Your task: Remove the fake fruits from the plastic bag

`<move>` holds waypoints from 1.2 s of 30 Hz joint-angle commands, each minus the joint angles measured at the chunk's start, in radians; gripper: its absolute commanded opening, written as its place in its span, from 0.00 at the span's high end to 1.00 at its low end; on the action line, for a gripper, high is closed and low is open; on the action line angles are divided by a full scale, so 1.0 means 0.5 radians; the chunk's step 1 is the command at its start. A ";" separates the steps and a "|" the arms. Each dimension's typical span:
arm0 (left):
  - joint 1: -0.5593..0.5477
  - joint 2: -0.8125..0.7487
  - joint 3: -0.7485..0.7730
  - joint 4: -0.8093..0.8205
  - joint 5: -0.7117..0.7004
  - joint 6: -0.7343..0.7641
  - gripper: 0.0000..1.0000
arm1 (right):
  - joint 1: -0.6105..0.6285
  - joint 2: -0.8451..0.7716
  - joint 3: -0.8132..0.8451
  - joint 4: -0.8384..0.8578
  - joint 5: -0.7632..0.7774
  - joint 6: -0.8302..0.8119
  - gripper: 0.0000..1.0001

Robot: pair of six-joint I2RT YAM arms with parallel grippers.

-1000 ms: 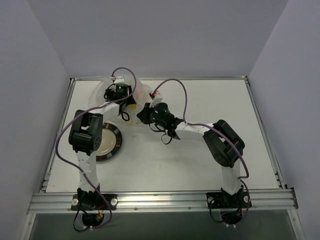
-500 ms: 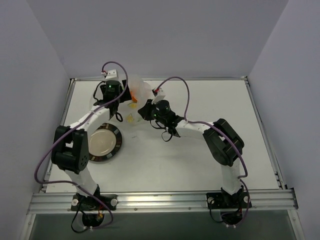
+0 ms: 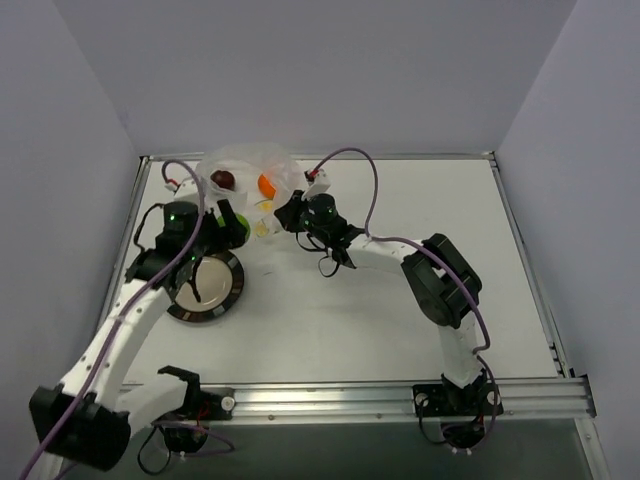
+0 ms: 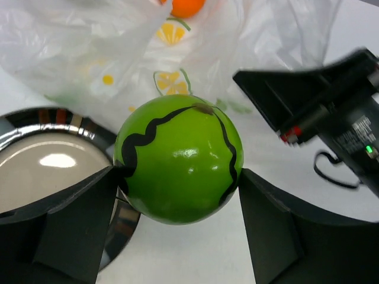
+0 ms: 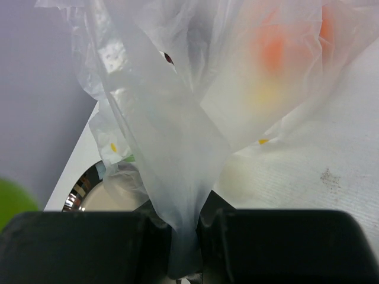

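My left gripper (image 3: pixel 232 230) (image 4: pixel 177 177) is shut on the bright green fake fruit (image 4: pixel 177 158), a ball with black wavy lines, and holds it above the table beside the plate's far right rim. The plastic bag (image 3: pixel 250 172) (image 4: pixel 83 53) lies just behind it, crinkly and clear with lemon-slice prints. Inside the bag I see the dark brown fruit (image 3: pixel 223 180) and the orange fruit (image 3: pixel 267 185) (image 4: pixel 187 6). My right gripper (image 3: pixel 289 214) (image 5: pixel 183 231) is shut on a fold of the bag (image 5: pixel 172 148) and holds it up.
A round dark-rimmed plate (image 3: pixel 232 290) (image 4: pixel 35 115) with a pale middle sits at the left, under my left arm. The table's back wall runs close behind the bag. My right gripper's black body (image 4: pixel 320 106) is just right of the green fruit.
My left arm has pulled back out of the bag toward the plate, with the green fruit in its jaws. The bag has spread, so the brown and orange fruits show. My right gripper has barely moved.
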 commanded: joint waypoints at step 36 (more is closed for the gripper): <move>0.176 -0.387 -0.738 -0.249 -0.777 -0.502 0.08 | -0.001 -0.185 -0.068 -0.041 -0.046 -0.055 1.00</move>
